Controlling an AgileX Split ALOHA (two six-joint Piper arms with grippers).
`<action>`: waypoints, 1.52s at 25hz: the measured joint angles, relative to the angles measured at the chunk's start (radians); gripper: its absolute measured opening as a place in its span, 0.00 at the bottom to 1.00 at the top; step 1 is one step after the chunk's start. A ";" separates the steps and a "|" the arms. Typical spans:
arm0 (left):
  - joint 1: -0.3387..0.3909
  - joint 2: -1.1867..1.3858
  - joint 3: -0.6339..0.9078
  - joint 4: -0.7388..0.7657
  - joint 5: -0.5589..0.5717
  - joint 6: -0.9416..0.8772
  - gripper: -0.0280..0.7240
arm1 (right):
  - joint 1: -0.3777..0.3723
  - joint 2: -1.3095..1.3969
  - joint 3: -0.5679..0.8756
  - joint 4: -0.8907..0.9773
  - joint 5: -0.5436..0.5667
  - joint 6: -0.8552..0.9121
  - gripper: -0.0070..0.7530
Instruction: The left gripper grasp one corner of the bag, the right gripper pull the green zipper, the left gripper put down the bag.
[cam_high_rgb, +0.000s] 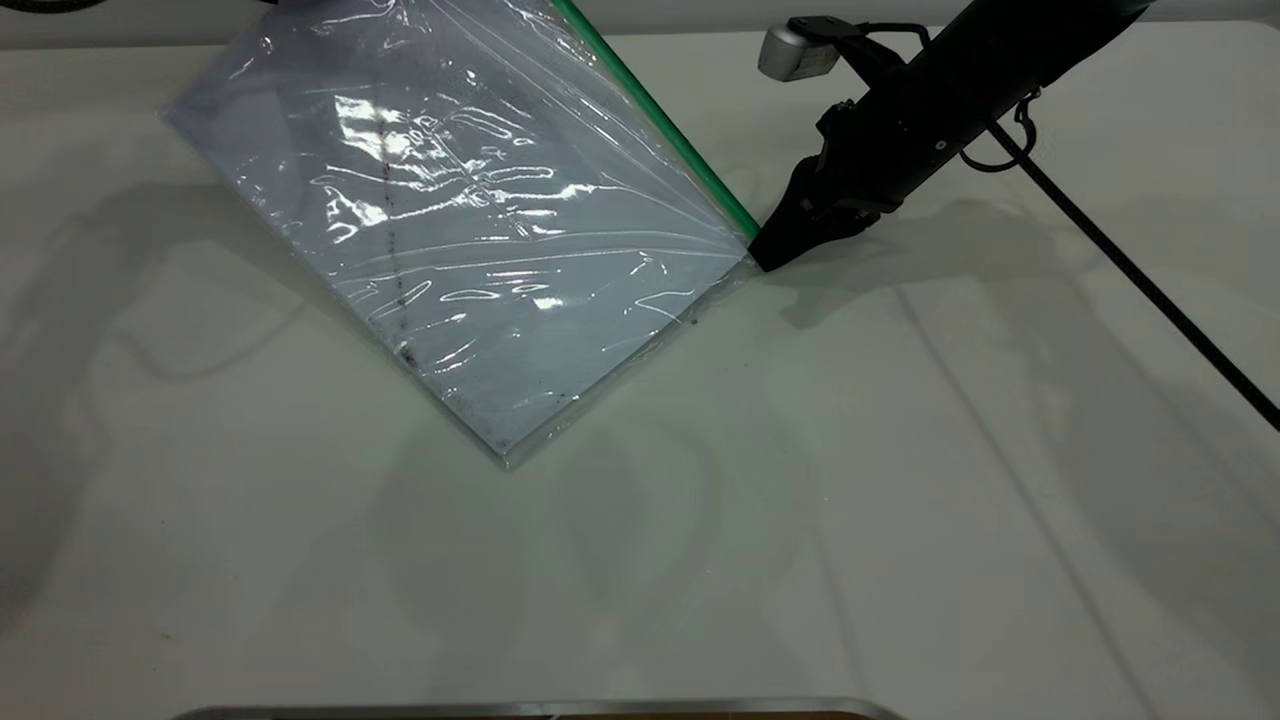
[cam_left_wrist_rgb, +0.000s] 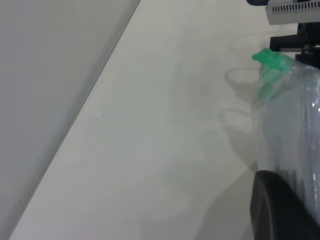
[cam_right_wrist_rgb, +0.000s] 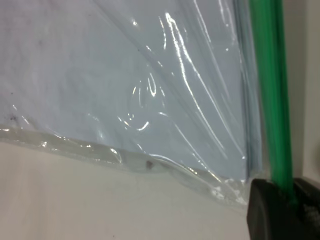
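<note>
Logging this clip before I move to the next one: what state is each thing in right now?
bag: lifted at its far end, tilted, low corner on the table.
green zipper: straight along the bag's edge, its lower end between the right tool's fingers.
right tool: shut on the green zipper's end.
left tool: holds the bag's plastic.

Looks like a lab-type test bench to me: I'm working over a plain white table (cam_high_rgb: 700, 520) with a bare pale wall (cam_left_wrist_rgb: 45, 100) right behind it. The black robot arm (cam_high_rgb: 960, 80) with a cable (cam_high_rgb: 1130, 270) trailing across the top and a small camera (cam_high_rgb: 795, 52) strapped on says robotics setup.
</note>
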 joint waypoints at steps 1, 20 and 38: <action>0.000 0.000 0.000 0.001 -0.005 0.000 0.11 | 0.000 -0.009 0.001 -0.019 0.001 0.001 0.13; -0.163 0.137 -0.007 0.000 -0.295 -0.327 0.18 | -0.018 -0.497 0.014 -0.118 0.142 0.180 0.65; -0.012 -0.365 -0.007 0.555 0.142 -1.271 0.79 | -0.018 -0.984 0.062 -0.509 0.412 0.770 0.59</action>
